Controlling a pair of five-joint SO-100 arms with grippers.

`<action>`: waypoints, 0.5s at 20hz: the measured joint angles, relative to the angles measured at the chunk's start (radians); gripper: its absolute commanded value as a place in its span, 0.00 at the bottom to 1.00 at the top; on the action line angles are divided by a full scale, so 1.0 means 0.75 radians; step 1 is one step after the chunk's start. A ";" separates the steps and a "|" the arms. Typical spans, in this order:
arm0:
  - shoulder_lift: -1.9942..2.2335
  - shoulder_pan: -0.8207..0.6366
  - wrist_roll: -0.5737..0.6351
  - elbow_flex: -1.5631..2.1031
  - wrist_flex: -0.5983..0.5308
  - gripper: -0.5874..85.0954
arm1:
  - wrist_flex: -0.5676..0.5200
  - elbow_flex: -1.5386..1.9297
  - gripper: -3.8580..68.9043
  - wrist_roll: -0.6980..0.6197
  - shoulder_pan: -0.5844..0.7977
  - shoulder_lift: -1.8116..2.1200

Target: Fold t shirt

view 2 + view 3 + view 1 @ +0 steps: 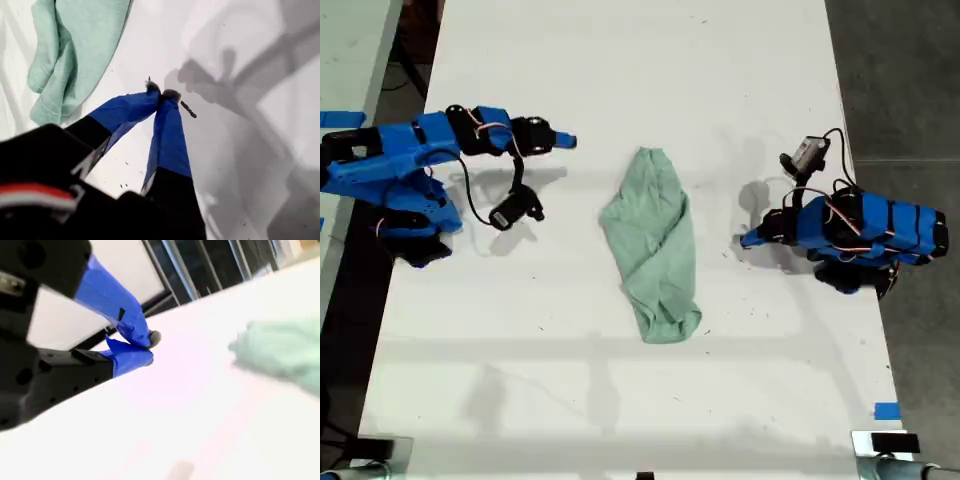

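Mint-green and rumpled, the t shirt (655,250) lies mid-worktop (620,400), untouched by the first hand (162,93) and second hand (150,347), both closed empty, so folding apparently awaits hands opening onto an edge.

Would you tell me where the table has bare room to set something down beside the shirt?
The widest bare table lies past the shirt toward the exterior view's top; a broad strip lies toward its bottom. The gaps between shirt and arms are narrower. Crowded: that view's left and right edges, where one arm and the other arm sit.
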 measured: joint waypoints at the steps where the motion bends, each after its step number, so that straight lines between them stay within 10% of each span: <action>1: -0.025 -0.022 0.020 0.137 -0.145 0.00 | 0.000 0.000 0.08 0.000 0.000 0.000; 6: 0.229 -0.131 -0.047 0.538 -0.368 0.00 | 0.000 0.000 0.08 0.000 0.000 0.000; 10: 1.291 -0.333 -0.209 0.849 0.233 0.00 | 0.000 0.000 0.08 0.000 0.000 0.000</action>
